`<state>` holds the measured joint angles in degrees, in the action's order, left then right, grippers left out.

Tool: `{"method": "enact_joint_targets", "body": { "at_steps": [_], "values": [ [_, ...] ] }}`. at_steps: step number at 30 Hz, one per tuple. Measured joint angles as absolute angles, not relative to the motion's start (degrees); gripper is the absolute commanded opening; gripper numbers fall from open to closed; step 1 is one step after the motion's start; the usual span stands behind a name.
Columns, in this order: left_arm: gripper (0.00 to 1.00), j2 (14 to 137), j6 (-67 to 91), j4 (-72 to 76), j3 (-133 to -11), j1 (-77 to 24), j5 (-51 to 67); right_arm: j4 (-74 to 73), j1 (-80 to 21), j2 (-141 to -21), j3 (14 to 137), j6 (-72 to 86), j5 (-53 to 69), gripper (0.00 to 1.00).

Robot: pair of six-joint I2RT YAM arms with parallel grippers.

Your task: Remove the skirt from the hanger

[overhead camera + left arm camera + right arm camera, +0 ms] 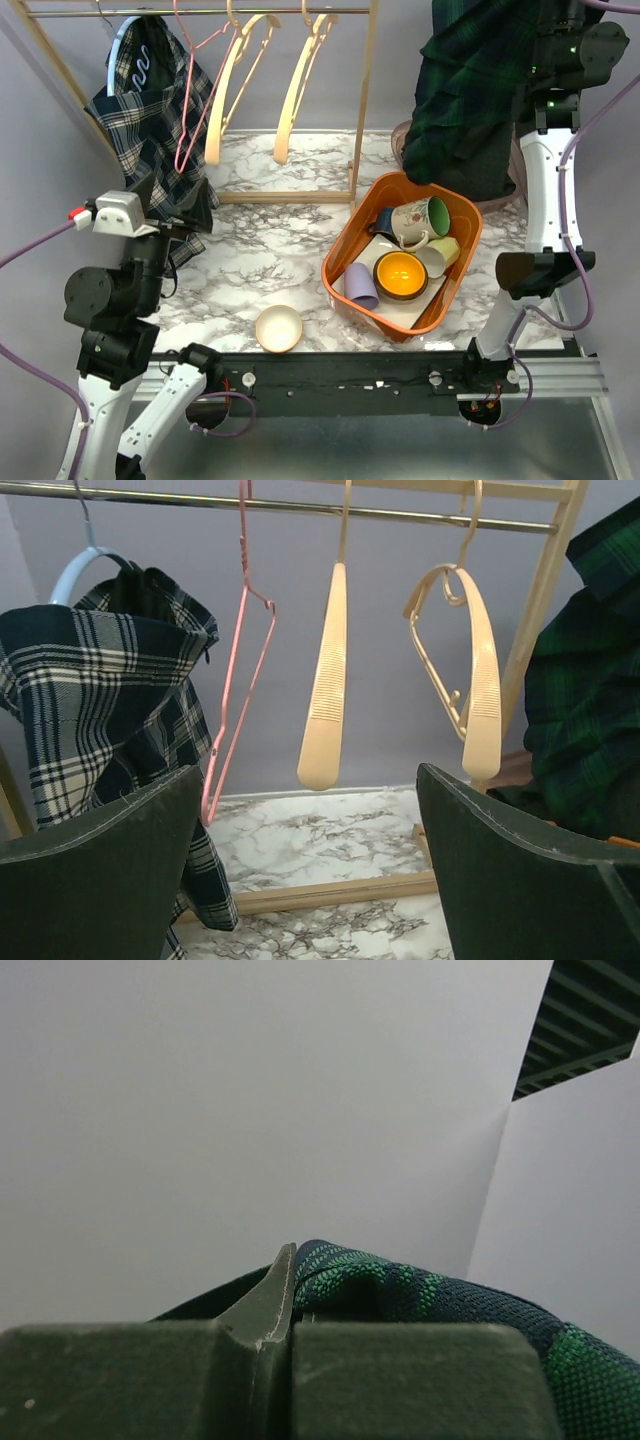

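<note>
Marble tabletop (pixel 250 260) carries a wooden rack (pixel 365 100) with four hangers. A navy plaid garment (pixel 150 110) drapes the blue hanger (pixel 75 570). The left gripper (pixel 308 820) faces it with fingers wide apart, probably ready to help. One pink wire hanger (pixel 195 90) and two cream hangers (pixel 235 90) hang bare. One bowl (pixel 279 328) sits loose beside one orange bin (pixel 345 245) of crockery. Far right, the right gripper (pixel 292 1310), pinched tight on the green tartan skirt (pixel 470 90), lifts it high, seemingly to keep it clear of the rack.

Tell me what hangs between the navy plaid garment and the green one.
A pink wire hanger and two cream hangers, all bare, clearest in the left wrist view.
</note>
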<state>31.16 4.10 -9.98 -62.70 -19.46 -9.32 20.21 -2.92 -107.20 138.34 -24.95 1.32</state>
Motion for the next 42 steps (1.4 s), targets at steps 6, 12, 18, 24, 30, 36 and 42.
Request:
{"method": "enact_joint_targets", "body": {
  "at_steps": [6, 12, 18, 24, 30, 36, 42],
  "values": [
    [0.99, 28.91, 4.21, -8.29, -61.06, -19.46, -11.18, 23.05, -1.76, -108.77, 134.08, -23.57, -0.49, 0.01],
    [0.99, 29.12, 4.34, -8.08, -61.04, -19.46, -11.60, 23.88, -1.76, -108.90, 120.09, -23.46, -4.75, 0.01],
    [0.99, 29.26, 4.36, -8.01, -60.95, -19.46, -11.97, 21.74, 0.12, -111.24, 110.63, -18.44, -6.07, 0.01],
    [0.99, 29.26, 4.43, -7.92, -60.93, -19.46, -12.01, 12.43, 3.97, -119.61, 115.31, -12.16, -4.49, 0.01],
    [0.99, 29.26, 4.60, -7.84, -60.53, -19.44, -11.99, 6.07, 6.68, -122.48, 119.11, -5.54, 1.17, 0.01],
    [0.99, 29.30, 4.58, -7.84, -60.27, -19.46, -12.12, 2.85, 7.35, -118.96, 109.19, 7.97, 2.50, 0.01],
    [0.99, 29.63, 4.67, -7.97, -60.27, -19.44, -12.43, -6.04, 7.35, -118.63, 99.57, 21.06, 3.95, 0.01]
  ]
}}
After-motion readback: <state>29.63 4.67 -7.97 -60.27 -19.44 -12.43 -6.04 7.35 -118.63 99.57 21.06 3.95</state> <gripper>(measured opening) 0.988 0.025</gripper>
